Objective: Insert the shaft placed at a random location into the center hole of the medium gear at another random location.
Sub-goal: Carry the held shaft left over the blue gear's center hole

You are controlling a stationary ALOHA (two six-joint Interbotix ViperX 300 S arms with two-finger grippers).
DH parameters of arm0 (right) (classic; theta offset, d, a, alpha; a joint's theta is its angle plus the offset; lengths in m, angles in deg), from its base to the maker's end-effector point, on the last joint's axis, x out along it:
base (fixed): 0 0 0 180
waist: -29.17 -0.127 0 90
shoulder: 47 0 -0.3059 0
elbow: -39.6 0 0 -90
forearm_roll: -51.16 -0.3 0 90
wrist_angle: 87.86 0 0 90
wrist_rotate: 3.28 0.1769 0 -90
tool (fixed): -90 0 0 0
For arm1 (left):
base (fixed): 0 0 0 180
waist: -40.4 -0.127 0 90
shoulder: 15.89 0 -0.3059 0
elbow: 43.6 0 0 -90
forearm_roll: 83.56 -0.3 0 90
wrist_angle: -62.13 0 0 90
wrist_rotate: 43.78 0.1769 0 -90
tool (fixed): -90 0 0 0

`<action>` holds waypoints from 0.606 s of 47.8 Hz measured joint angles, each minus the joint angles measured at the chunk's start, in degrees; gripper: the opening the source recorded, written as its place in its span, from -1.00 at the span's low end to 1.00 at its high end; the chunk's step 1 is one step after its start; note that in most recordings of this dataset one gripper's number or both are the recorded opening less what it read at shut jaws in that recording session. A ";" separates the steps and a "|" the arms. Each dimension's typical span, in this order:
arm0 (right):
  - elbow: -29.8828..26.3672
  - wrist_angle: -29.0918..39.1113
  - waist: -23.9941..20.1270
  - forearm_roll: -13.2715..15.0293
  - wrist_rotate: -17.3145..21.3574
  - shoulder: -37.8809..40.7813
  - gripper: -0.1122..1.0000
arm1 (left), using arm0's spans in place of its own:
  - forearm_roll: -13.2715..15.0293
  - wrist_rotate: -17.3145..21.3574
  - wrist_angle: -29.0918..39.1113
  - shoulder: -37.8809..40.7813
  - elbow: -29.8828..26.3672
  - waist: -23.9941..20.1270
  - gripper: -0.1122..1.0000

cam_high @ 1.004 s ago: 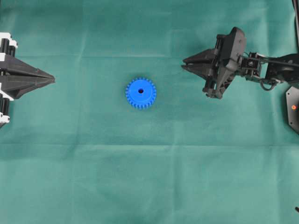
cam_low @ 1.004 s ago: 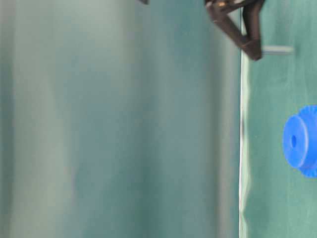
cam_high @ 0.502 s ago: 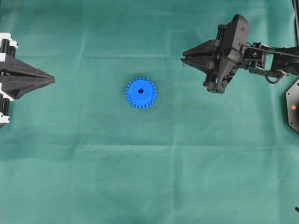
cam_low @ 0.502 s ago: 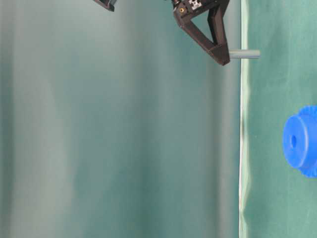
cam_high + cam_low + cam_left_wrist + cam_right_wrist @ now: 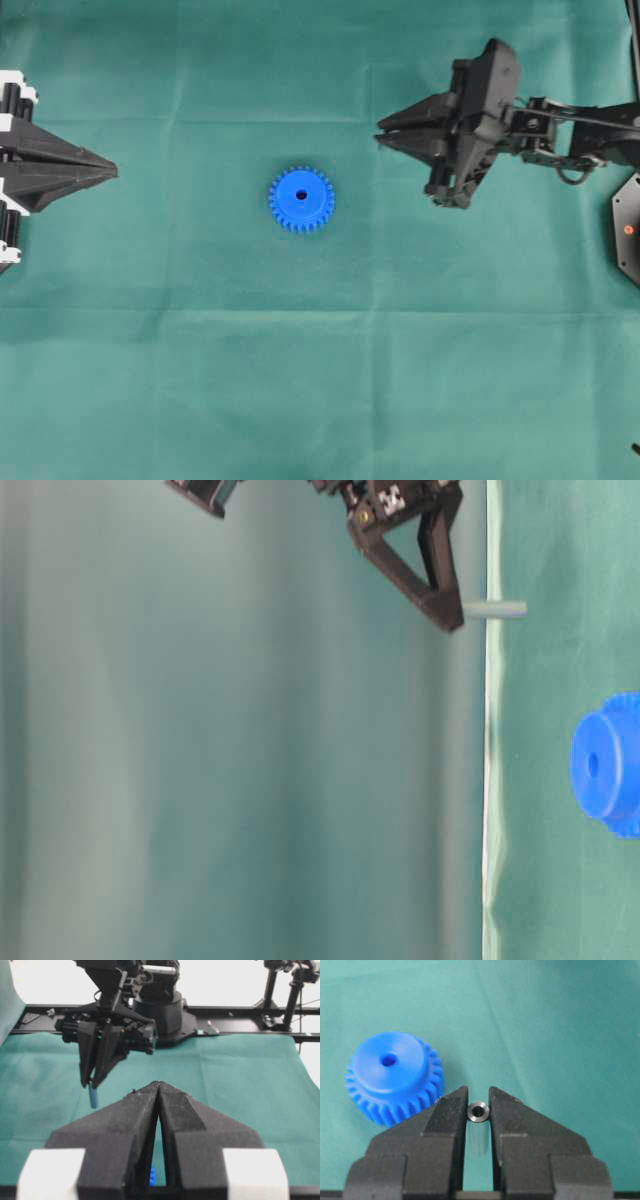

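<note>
**A:** Green cloth covers the whole counter (image 5: 320,400). What sits at the far left?

**B:** The left pincer (image 5: 112,171), black, lying level with its tip aimed toward the middle. In its own wrist view the two fingers meet at the tip, pressed together with nothing between them. It is well apart from everything else.

**A:** And moving toward the centre?

**B:** The medium gear (image 5: 301,199), bright blue plastic with small teeth all round, lies flat on the cloth. Its center hole (image 5: 301,194) is a small dark round opening facing up, with nothing in it.

**A:** Then to the right?

**B:** The right pincer (image 5: 380,133), black, reaches in from the right edge, its tip up and to the right of the gear and not touching it. Its fingers are clamped on the shaft (image 5: 479,1112), a small silvery-grey metal pin. In the right wrist view the pin's round end shows between the two fingertips. In the table-level view the shaft sticks out past the fingertip, held clear above the cloth.
</note>
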 measured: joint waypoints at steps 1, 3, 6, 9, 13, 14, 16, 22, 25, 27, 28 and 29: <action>-0.44 0.00 -0.35 0.00 0.00 0.35 -0.57 | -0.09 0.00 0.00 -0.09 0.00 0.00 -0.80; -1.41 0.00 -0.97 0.00 0.00 1.23 -0.57 | 0.00 0.00 0.00 -0.09 0.00 0.00 -0.80; -3.16 0.00 -1.67 0.00 0.00 2.55 -0.57 | 0.00 0.00 0.00 -0.09 0.09 0.00 -0.80; -4.92 0.00 -2.46 0.09 0.00 3.96 -0.57 | 0.00 0.00 0.00 -0.09 0.09 0.00 -0.80; -7.03 0.09 -3.34 0.09 0.00 5.45 -0.57 | 0.00 0.00 0.00 -0.09 0.00 -0.09 -0.80; -7.65 0.09 -3.60 0.00 0.00 5.89 -0.57 | 0.00 0.00 0.00 0.00 0.09 0.00 -0.80; -8.61 0.18 -3.96 0.09 0.00 6.42 -0.57 | 0.00 0.00 0.00 0.00 0.09 0.00 -0.79; -11.51 1.76 -5.19 0.00 0.00 8.44 -0.57 | 0.00 0.00 0.00 0.00 0.09 0.00 -0.80; -12.48 1.76 -5.89 0.00 0.00 9.05 -0.57 | 0.00 0.00 0.00 0.00 0.00 0.00 -0.80; -13.10 1.76 -6.24 0.00 0.09 9.49 -0.57 | 0.00 0.00 0.00 0.00 0.00 -0.09 -0.80; -13.54 1.76 -6.50 0.00 0.00 9.76 -0.57 | 0.00 0.00 0.00 -0.09 0.00 0.00 -0.80; -13.71 1.76 -6.59 0.00 0.00 9.93 -0.57 | 0.00 0.00 0.00 0.00 0.00 0.00 -0.80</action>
